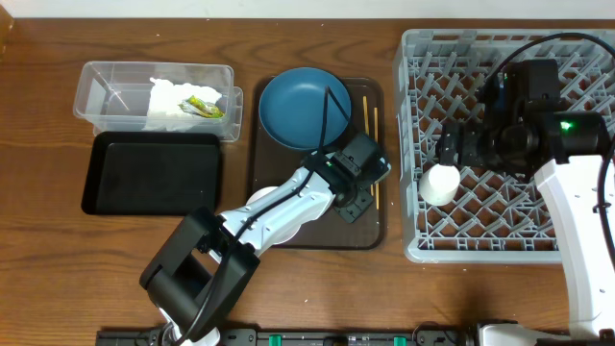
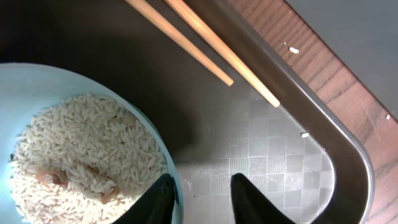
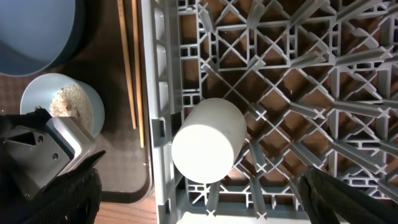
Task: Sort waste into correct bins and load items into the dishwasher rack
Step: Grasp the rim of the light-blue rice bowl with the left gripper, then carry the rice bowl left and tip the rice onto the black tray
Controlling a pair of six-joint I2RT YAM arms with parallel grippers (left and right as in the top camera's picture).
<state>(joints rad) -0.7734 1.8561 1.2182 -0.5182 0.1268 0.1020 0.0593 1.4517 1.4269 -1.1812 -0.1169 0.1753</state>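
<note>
Looking down on the desk, you see one clear tub (image 1: 106, 86) near the far left corner. Inside it are one crumpled napkin (image 1: 168, 101) and one snack wrapper (image 1: 204, 108), touching each other. One black tray (image 1: 144, 173) lies just beside the tub, toward the near edge.

In the middle of the desk stands one serving tray (image 1: 267, 168). It carries one dark-blue dish (image 1: 293, 111) at its far edge and two chopsticks (image 1: 366, 115) side by side along its right edge. One light-blue bowl (image 2: 37, 81) with rice (image 2: 81, 149) sits toward its near left corner.

Your left gripper (image 2: 202, 190) is narrow but not closed. One finger is at the inner side of the bowl's rim, the other is outside and apart from the wall (so the rim is between them, not pinched).

One rack (image 1: 411, 144) fills the right side of the desk. One white cup (image 3: 208, 140) stands upside down at the rack's left edge. Your right gripper (image 3: 200, 186) hangs above it, fully wide, holding nothing.
</note>
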